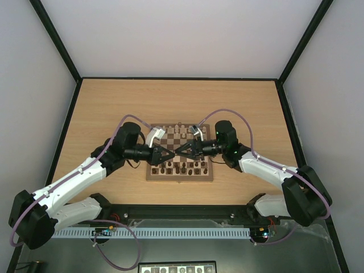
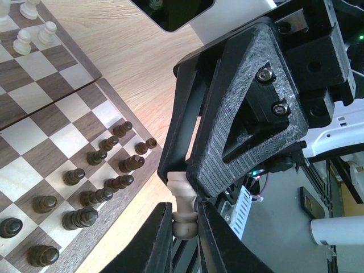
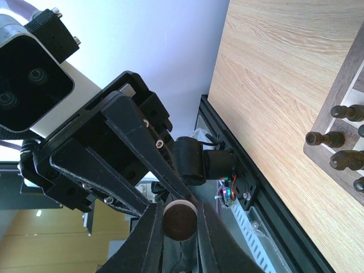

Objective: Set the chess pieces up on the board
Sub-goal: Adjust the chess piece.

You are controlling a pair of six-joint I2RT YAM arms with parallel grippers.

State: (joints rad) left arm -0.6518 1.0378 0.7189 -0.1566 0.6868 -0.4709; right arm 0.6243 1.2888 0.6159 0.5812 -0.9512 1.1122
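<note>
Grip is shared on one pale chess piece (image 2: 183,220). Its rounded end is clenched between the fingers of the left gripper (image 2: 183,211), and its flared base is pinched by the right gripper (image 3: 180,215), whose jaws are closed and brought tip to tip against the left ones. From the right wrist, the dark round underside of the piece is seen seated between the two closed fingers. The piece is held in line with both grippers, in the air and clear of the squares.

Beneath the meeting jaws the board (image 1: 180,178) is laid, with the jaws about over its middle. On the side of the jaws nearer the arm bases, dark chessmen (image 2: 96,196) are crowded onto the last two ranks; whether every one is upright cannot be told. Beyond the jaws, toward the far ranks, further pale chessmen (image 2: 23,40) are stood on their squares, well apart from the held piece. The board is carried by a light wooden table (image 1: 114,108), which is seen on every side of the jaws.
</note>
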